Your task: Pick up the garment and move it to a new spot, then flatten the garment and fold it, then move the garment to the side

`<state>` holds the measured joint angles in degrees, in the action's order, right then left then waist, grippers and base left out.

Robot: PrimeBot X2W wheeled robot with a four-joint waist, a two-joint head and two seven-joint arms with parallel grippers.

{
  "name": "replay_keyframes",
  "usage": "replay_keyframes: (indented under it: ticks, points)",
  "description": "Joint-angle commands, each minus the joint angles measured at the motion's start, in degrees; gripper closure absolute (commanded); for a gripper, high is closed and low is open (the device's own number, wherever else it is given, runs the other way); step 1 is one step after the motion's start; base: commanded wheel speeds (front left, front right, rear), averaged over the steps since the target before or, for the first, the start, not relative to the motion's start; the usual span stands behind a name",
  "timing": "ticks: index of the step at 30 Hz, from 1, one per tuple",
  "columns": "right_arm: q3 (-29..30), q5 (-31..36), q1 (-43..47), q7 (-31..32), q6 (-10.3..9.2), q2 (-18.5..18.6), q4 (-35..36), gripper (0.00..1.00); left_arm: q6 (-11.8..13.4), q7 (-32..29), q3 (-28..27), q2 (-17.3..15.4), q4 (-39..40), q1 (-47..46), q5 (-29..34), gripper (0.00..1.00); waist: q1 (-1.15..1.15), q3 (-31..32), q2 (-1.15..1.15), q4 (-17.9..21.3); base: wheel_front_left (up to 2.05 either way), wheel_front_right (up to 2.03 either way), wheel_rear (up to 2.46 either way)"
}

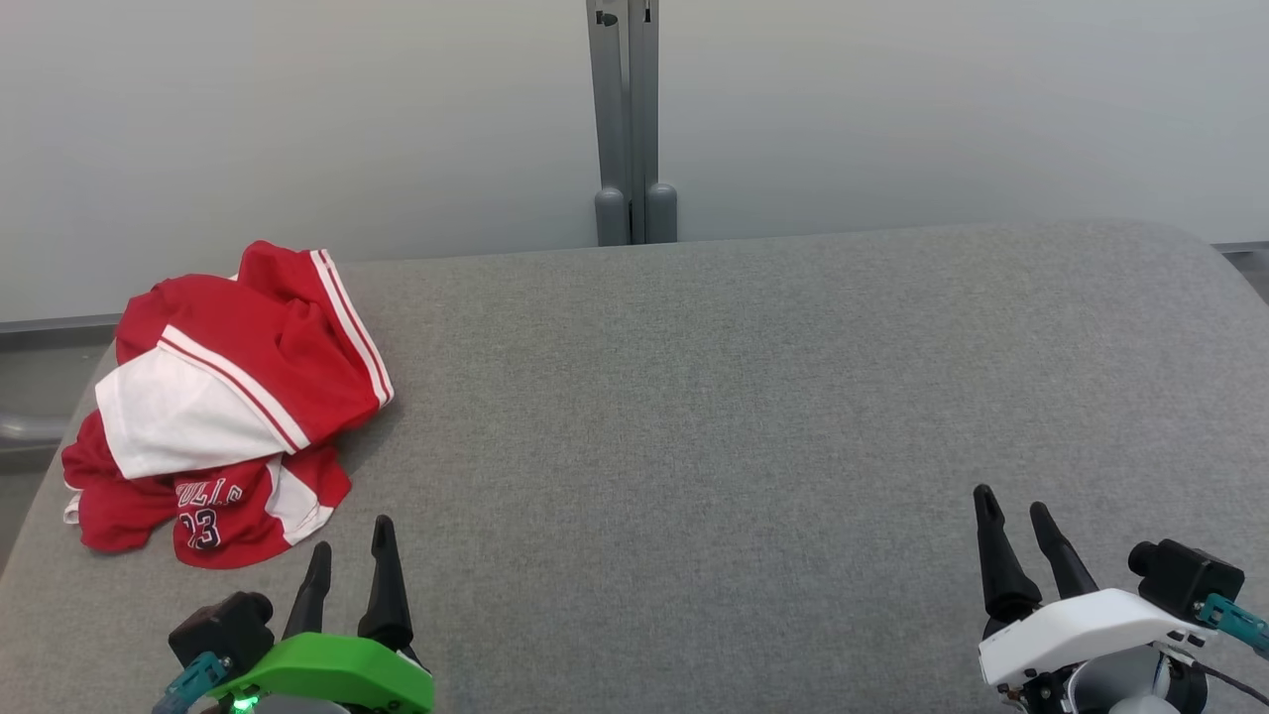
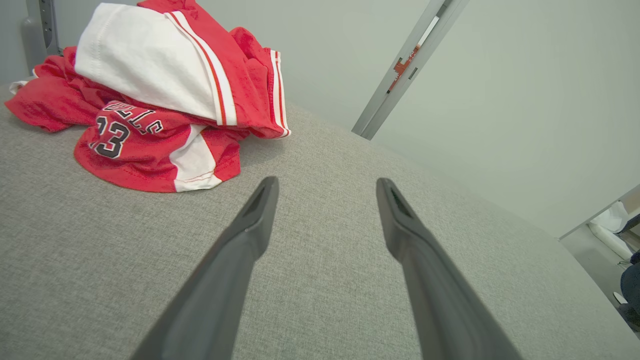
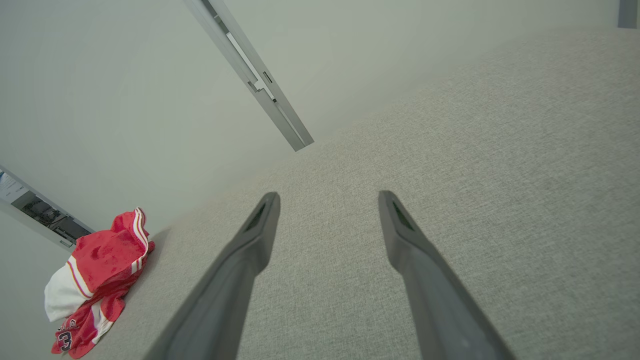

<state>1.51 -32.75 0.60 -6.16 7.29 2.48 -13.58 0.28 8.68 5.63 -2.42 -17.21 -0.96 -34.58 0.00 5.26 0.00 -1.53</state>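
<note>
Garment: your red and white jersey (image 1: 223, 407) is bunched in a heap at the far left of the table (image 1: 744, 397), right by the left edge. It's crumpled, with a white panel on top and red folds all round it. The near flap shows dark lettering and the number 23.
Left gripper: the green-shelled left gripper (image 1: 351, 534) is at the near left with its two dark fingers spread wide and nothing between them. The tips point up toward the heap's near edge. They're close to it but not touching, and your left wrist view shows grey cloth between them and the jersey.
Right gripper: the white-shelled right gripper (image 1: 1009, 499) is over at the near right, fingers spread just as wide with nothing in them, well apart from the jersey.
Table: grey woven-looking cover with rounded far corners.
Behind: a pale wall, plus a grey upright post (image 1: 628, 119) standing just past the table's far edge, about mid-width.
</note>
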Motion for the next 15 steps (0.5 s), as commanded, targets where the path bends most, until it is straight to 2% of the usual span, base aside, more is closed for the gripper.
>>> replay_keyframes:
  ticks: [1, 15]
  points:
    - [-0.1, 1.7, 0.0, -0.6, 0.27, 0.3, 0.3, 0.00, -0.1, 0.5, 0.2, -0.4, 0.2, 0.1, 1.6, 0.00, 0.00, 0.1, 0.00, 0.0, 0.00, 0.00, 0.00]
    - [-0.2, 9.4, 0.3, -2.7, 0.29, 0.4, -0.3, 0.00, 0.1, 2.4, 1.4, -0.5, 0.1, 0.5, 8.3, 0.00, 0.00, 0.0, 0.00, -0.1, 0.00, 0.00, 0.00]
